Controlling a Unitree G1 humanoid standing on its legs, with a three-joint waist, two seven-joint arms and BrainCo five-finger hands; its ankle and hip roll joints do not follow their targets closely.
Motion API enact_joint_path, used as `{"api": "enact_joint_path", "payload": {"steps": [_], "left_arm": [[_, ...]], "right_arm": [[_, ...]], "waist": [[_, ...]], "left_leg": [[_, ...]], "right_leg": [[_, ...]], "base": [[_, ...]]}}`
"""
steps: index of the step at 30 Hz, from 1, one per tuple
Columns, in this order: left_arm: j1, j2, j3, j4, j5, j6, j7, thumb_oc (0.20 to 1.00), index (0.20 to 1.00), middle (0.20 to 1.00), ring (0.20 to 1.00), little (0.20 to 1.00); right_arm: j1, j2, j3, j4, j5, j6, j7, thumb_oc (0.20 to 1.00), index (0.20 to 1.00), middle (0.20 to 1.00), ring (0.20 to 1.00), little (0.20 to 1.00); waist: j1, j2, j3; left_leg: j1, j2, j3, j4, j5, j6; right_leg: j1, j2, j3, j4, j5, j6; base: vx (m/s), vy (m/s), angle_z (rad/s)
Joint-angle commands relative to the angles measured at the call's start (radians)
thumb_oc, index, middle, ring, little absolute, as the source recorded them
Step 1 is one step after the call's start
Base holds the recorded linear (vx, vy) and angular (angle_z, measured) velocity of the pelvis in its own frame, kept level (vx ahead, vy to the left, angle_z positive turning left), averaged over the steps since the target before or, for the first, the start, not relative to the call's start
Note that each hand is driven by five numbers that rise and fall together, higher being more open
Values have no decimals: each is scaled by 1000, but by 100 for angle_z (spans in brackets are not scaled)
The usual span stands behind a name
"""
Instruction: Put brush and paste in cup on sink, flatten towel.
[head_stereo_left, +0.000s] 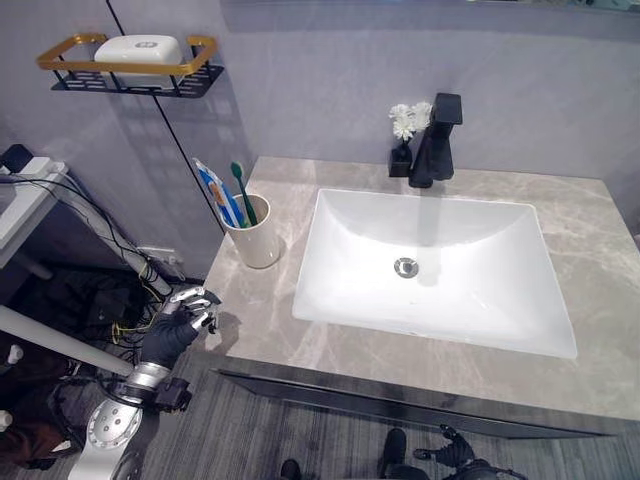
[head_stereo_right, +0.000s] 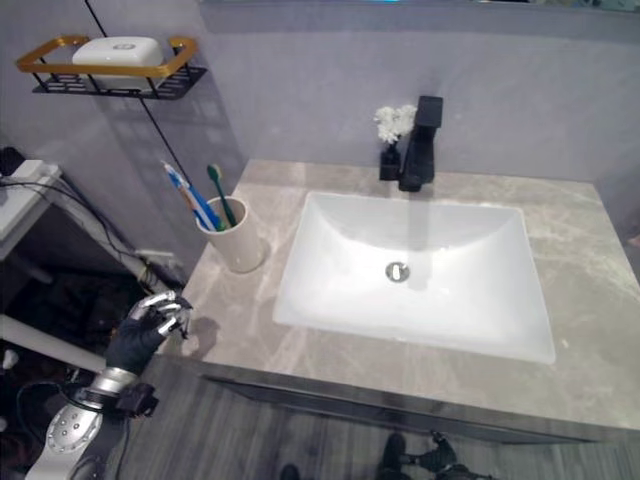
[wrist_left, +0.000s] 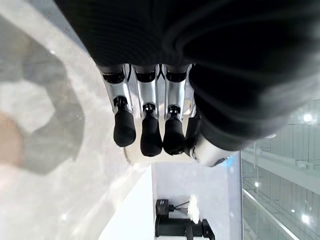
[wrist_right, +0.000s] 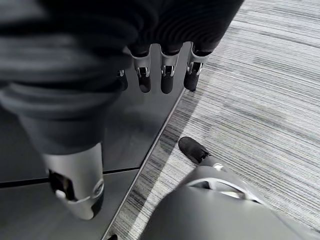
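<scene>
Left hand (head_stereo_left: 180, 325) curled and empty at the tabletop's (head_stereo_left: 590, 240) left edge, we note brush (head_stereo_left: 243, 192) and paste (head_stereo_left: 217, 194) upright in cup (head_stereo_left: 254, 243) beyond it, right hand (wrist_right: 165, 75) relaxed, empty, low.

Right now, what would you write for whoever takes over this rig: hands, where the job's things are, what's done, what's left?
Left hand: at the counter's left front corner, fingers curled, holding nothing.
Right hand: hangs low beside the dark cabinet front, fingers relaxed, holding nothing.
Toothbrush and toothpaste: both stand in the cup, which sits on the counter left of the sink.
Done: brush and paste are in the cup.
Left: flatten the towel; I see no towel on the counter, so find it first.
</scene>
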Motion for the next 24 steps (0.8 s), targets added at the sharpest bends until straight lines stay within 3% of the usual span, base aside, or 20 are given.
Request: {"api": "enact_joint_path", "payload": {"steps": [1, 24], "left_arm": [[-38, 35, 54, -113, 1, -48, 30, 200, 200, 200, 200, 200], [-234, -11, 12, -90, 40, -47, 147, 200, 200, 200, 200, 200]], "right_arm": [[-52, -3, 41, -1, -10, -11, -29, 1000, 1000, 1000, 1000, 1000], [-134, -18, 36, 48, 35, 9, -99, 1000, 1000, 1000, 1000, 1000]], "waist": [[3, -32, 30], [-17, -6, 123]], "left_leg": [[-35, -34, -9, 14, -5, 14], [-157, -20, -8, 10, 34, -6]], "right_leg": [[-44, -33, 56, 40, 0, 56], [-145, -17, 84, 38, -8, 36]], "base": [[-10, -22, 10], [-8, -12, 0]]}}
